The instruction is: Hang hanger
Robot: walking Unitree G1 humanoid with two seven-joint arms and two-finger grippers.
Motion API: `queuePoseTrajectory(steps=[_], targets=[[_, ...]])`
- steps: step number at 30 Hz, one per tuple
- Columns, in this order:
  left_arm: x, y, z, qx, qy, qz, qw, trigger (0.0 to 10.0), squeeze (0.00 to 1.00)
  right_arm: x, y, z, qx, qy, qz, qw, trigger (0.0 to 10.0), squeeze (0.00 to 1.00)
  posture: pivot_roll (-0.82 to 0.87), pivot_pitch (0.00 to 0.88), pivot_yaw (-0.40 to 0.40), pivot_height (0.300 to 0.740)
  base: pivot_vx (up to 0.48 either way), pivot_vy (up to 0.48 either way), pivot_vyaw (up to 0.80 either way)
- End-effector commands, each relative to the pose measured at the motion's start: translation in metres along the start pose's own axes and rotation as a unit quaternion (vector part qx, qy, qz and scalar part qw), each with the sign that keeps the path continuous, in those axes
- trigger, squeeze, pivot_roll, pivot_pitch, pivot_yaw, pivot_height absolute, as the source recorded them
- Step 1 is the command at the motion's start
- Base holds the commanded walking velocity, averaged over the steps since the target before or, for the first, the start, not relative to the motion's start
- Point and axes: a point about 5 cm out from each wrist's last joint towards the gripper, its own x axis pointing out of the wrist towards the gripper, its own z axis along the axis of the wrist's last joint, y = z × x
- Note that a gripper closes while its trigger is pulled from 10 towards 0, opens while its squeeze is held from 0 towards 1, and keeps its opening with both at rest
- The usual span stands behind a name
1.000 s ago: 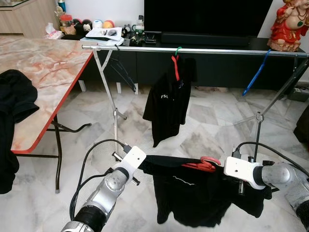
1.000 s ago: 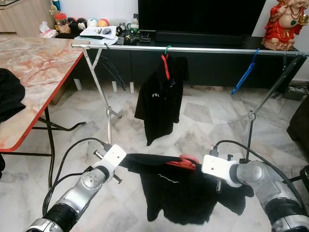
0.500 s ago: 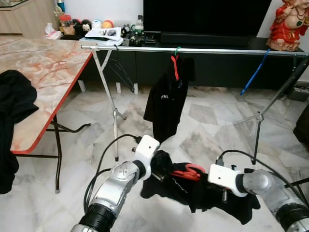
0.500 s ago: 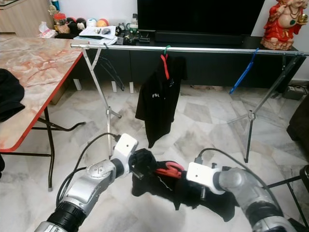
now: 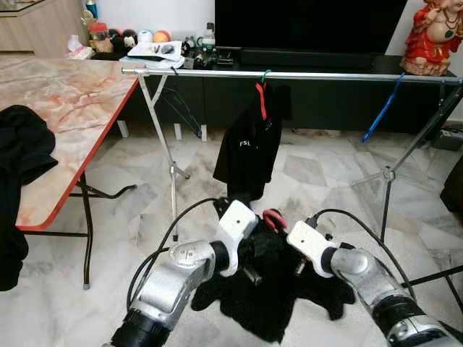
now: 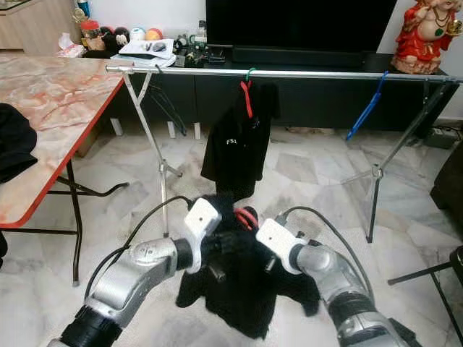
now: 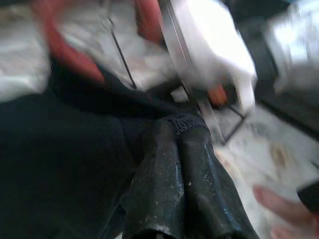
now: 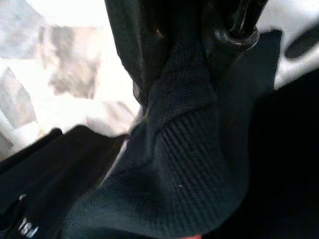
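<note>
Hanger [image 5: 273, 219] — red, in black shirt [image 5: 271, 289] gripped by both pincers.

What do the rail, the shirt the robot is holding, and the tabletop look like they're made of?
The rail looks like bare metal tubing: silvery with a long bright glint. The black shirt, pinched by the left gripper and the right gripper, appears to be matte knit fabric; a fine weave shows close up. The tabletop has glossy marble-patterned veining, possibly laminate.
</note>
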Motion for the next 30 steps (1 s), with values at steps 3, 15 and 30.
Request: queuePoseTrajectory(steps=[3, 15, 30], targets=[[0.003, -0.018, -0.005, 0.035, 0.041, -0.051, 0.997, 10.0, 0.0, 0.003, -0.01, 0.03, 0.038, -0.073, -0.009, 0.997, 10.0, 0.0, 0.01, 0.082, -0.01, 0.74, 0.0, 0.0, 0.0], [0.003, -0.023, -0.009, 0.054, 0.06, -0.068, 0.994, 10.0, 1.0, -0.002, -0.017, 0.031, 0.043, -0.084, -0.017, 0.995, 10.0, 0.0, 0.0, 0.082, -0.01, 0.74, 0.0, 0.0, 0.0], [-0.006, -0.008, -0.007, 0.065, 0.056, -0.036, 0.996, 10.0, 1.0, -0.004, -0.014, 0.026, -0.007, -0.066, 0.009, 0.998, 10.0, 0.0, 0.0, 0.08, -0.01, 0.74, 0.0, 0.0, 0.0]])
